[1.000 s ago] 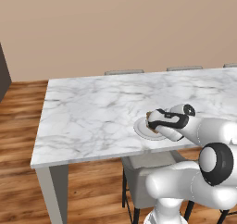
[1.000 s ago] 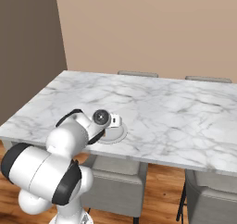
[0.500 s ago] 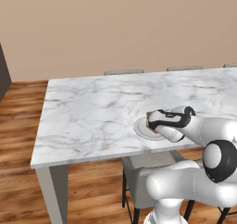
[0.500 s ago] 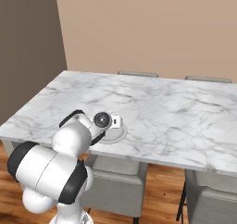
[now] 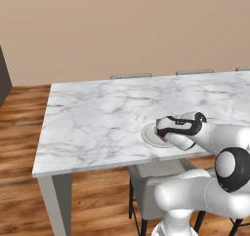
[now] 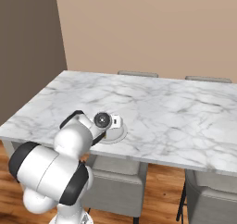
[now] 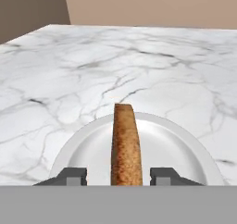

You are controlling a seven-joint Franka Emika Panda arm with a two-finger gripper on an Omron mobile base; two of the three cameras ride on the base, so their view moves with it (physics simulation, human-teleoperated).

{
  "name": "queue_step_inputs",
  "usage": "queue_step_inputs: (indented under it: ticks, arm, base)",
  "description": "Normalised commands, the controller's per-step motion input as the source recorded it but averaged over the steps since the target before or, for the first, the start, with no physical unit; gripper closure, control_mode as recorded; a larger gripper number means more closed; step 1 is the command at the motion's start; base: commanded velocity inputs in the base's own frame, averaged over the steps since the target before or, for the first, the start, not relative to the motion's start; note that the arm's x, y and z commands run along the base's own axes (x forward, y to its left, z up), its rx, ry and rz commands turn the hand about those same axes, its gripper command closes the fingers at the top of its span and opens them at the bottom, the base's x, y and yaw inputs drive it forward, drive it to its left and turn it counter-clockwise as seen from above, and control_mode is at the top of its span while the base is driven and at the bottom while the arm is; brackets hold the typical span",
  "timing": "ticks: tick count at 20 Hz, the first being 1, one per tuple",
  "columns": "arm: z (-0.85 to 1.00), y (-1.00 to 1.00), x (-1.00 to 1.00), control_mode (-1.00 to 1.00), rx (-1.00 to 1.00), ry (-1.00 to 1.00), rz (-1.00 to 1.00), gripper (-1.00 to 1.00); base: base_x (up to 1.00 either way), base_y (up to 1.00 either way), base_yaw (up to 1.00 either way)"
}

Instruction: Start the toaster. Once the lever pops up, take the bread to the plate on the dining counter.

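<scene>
You are handling a slice of bread (image 7: 125, 144), and by the look of it it is light, stiff enough to stand on its edge, rough-crusted rather than slippery, and liable to crumble if squeezed hard; its two flat faces, low down where the jaws now flank it, are the place to take it should you need it again. The bread stands upright on its edge on the plate (image 7: 180, 146), which sits near the front edge of the dining counter (image 5: 97, 118). In the hand view the gripper (image 7: 118, 176) has its jaws parted, with a clear gap on either side of the slice, so nothing is gripped. Against the picture from a second ago, the arm has hardly shifted over the plate, yet the jaws have gone from closed to spread, which reads as the bread just let go; it may still topple flat.
</scene>
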Motion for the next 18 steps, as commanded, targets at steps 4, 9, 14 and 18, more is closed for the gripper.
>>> queue_step_inputs:
  ticks: [4, 9, 14, 18]
  arm:
    - [0.01, 0.0, 0.0, -1.0, 0.0, -0.03, 0.0, -1.0]
    - [0.23, 0.0, 0.0, -1.0, 0.0, 0.0, 0.0, -1.0]
    - [0.59, 0.0, 0.0, -1.0, 0.0, 0.0, 0.0, -1.0]
    - [0.74, 0.0, -0.02, -1.0, 0.0, 0.03, 0.0, -1.0]
  base:
    - [0.0, 0.0, 0.0]
    - [0.0, 0.0, 0.0]
    - [0.0, 0.0, 0.0]
    - [0.0, 0.0, 0.0]
